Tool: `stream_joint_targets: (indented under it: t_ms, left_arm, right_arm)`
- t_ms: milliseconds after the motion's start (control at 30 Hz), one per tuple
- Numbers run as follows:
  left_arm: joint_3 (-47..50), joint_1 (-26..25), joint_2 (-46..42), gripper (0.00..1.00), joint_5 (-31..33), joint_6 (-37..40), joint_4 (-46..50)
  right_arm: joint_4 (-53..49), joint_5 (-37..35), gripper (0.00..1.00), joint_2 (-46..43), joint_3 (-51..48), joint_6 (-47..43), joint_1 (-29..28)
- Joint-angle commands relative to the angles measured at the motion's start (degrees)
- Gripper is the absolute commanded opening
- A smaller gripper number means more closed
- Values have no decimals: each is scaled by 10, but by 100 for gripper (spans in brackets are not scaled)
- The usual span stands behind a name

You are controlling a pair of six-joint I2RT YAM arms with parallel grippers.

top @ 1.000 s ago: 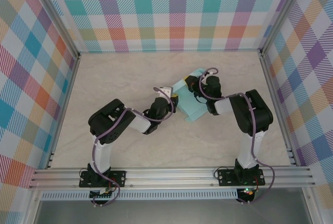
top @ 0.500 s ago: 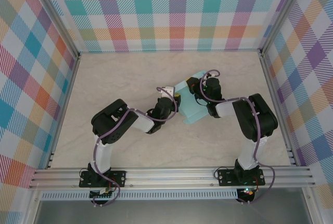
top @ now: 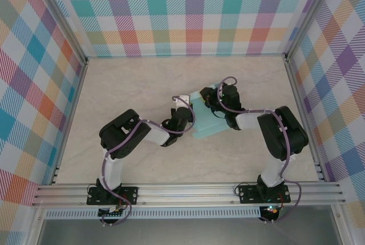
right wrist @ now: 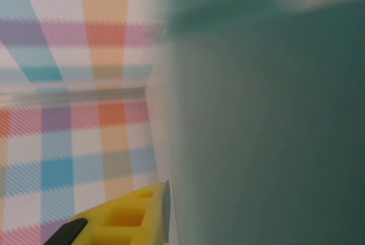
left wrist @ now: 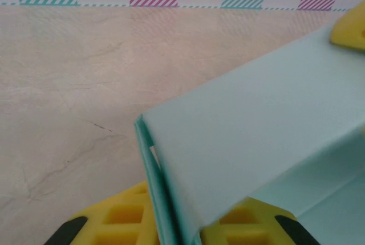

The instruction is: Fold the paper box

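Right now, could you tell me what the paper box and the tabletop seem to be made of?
The paper box looks like thin matte aqua card, given its sharp crease. The tabletop is smooth beige with marble-like veins, possibly laminate.

Table (top: 131,85): pale beige marbled top with faint grey veins
On it: paper box (top: 206,126) — aqua card, partly folded, one panel raised, near the middle
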State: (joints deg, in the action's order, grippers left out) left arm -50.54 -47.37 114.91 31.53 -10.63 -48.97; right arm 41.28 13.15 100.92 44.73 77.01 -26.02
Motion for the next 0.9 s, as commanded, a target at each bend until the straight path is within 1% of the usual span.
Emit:
stream_joint_targets:
  t_ms: [0,67,133,233,367,400,467,500,567,600,633,667,733,767,833,867]
  left_arm:
    - [-9,-10,-27,13,-26,34,56]
    - [-3,-9,-37,9,-20,37,67]
    - [7,-6,-47,8,-24,52,66]
    - [18,-3,-63,8,-28,84,77]
    - [33,9,-90,8,-51,119,101]
    - [38,13,-99,8,-60,125,107]
    - [49,23,-116,8,-82,138,118]
    - [55,29,-123,8,-100,149,120]
    - [70,43,-139,8,-145,167,118]
    - [76,53,-146,8,-178,175,120]
    - [82,59,-156,8,-198,184,123]
    - [85,67,-166,8,-223,197,130]
    - [87,82,-186,8,-284,221,154]
    - [86,93,-195,8,-330,239,165]
    - [81,110,-207,8,-409,272,191]
    - [76,117,-210,8,-444,290,207]
  right_arm:
    - [-104,84,30,-26,-14,-28,-17]
    - [-126,86,35,-52,-18,-40,-8]
    - [-143,91,39,-85,-26,-50,-1]
    - [-213,78,46,-152,-34,-86,10]
    - [-328,42,55,-250,-31,-154,42]
    - [-368,27,59,-272,-24,-174,52]
    - [-443,3,63,-300,0,-218,73]
    - [-471,-3,66,-306,12,-243,86]
    - [-507,9,68,-303,37,-292,115]
    - [-527,23,70,-290,58,-320,132]
    - [-542,47,70,-273,81,-349,145]
    - [-579,79,71,-244,122,-389,157]
    - [-682,102,71,-185,214,-480,163]
    - [-732,102,71,-157,255,-517,163]
    - [-771,115,72,-123,288,-558,164]
    - [-779,119,73,-111,288,-559,164]
